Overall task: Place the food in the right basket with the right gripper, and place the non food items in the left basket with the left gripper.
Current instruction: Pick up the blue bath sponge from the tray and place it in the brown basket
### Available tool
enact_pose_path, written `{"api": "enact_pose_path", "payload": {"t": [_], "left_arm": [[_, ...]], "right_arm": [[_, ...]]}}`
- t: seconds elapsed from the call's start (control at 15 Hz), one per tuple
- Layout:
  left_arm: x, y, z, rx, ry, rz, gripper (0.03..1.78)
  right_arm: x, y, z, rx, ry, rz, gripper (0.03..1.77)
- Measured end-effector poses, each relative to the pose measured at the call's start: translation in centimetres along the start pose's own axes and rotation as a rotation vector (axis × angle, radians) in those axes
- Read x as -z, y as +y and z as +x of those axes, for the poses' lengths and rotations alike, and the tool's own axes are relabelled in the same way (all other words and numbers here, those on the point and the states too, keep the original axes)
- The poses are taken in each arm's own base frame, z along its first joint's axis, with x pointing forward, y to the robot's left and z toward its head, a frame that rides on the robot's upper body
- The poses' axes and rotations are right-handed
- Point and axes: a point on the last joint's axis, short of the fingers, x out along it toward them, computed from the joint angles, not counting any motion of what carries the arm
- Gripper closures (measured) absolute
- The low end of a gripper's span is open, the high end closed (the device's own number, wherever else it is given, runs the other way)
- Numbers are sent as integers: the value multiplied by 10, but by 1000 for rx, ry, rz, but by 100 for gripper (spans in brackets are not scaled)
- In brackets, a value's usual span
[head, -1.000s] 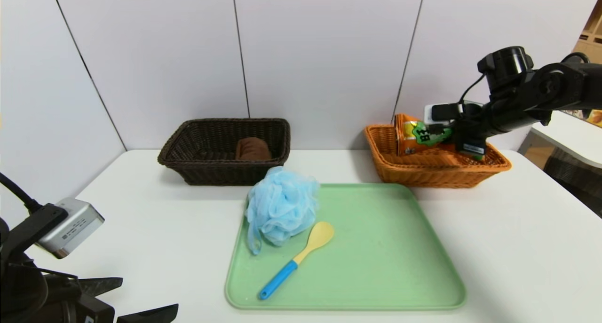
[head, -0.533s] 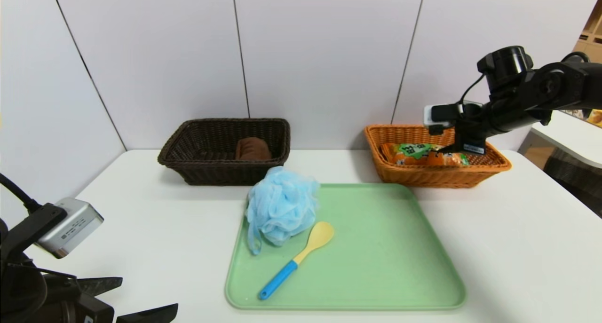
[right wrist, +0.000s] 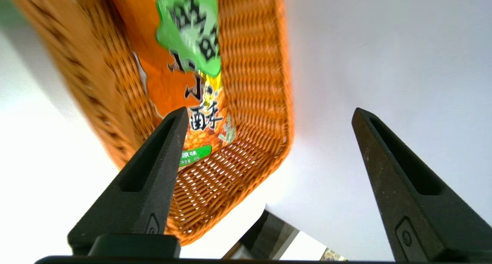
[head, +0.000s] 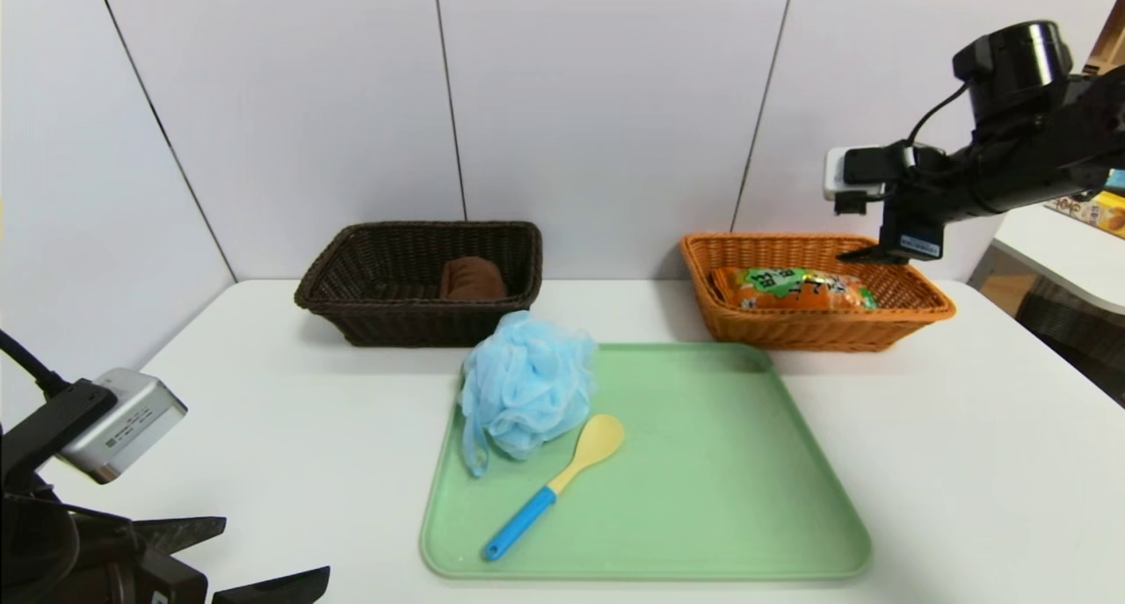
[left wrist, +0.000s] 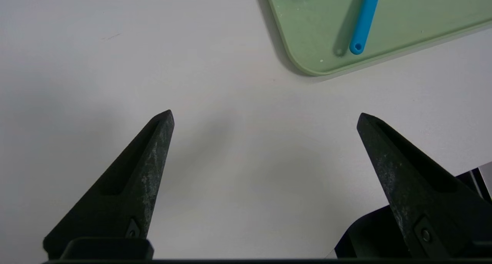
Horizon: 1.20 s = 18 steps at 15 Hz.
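Snack bag (head: 795, 288) lies flat in the orange basket (head: 817, 327), right gripper (right wrist: 269, 114) spread wide and empty above it, towel (head: 473, 279) in the dark basket (head: 413, 323), pouf (head: 526, 382) and spoon (head: 554, 483) left on the tray (head: 703, 516) between baskets, left gripper (left wrist: 265, 116) wide, parked near tray.

1. Head view: set high, facing forward and down over the white table (head: 949, 463); it takes in both baskets against the wall, the green tray (head: 703, 498) nearer the robot, and both arms at the frame edges.
2. Left wrist view: close above the table, sighting along the left gripper (left wrist: 265, 116) — it shares with the head view only the tray's near corner and the spoon (left wrist: 363, 20) handle.
3. Right wrist view: close and steeply tilted, looking past the right gripper (right wrist: 269, 114) into the right basket (right wrist: 250, 102) and onto the food (right wrist: 184, 64) — both shared with the head view.
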Motion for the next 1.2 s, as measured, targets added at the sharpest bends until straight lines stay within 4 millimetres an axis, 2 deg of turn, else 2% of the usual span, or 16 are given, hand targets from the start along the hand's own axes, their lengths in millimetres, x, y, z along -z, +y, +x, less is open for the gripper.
{"api": "enact_pose_path", "payload": {"t": [0.27,0.47,0.87,1.2], "left_arm": [[0,0,-1,0,-2,1,12],[0,0,0,-1,-2,0,12],[1,1,-2,-2,-10,-7,12],[0,2,-3,-6,-14,-10,12]], "right_arm": [[-30,3,-75,106,-131,100,22],[-49,2,-109,180,-231,246,18],[-74,2,-138,208,-332,752,13],[-76,32,-149,196,-310,1190,11]]}}
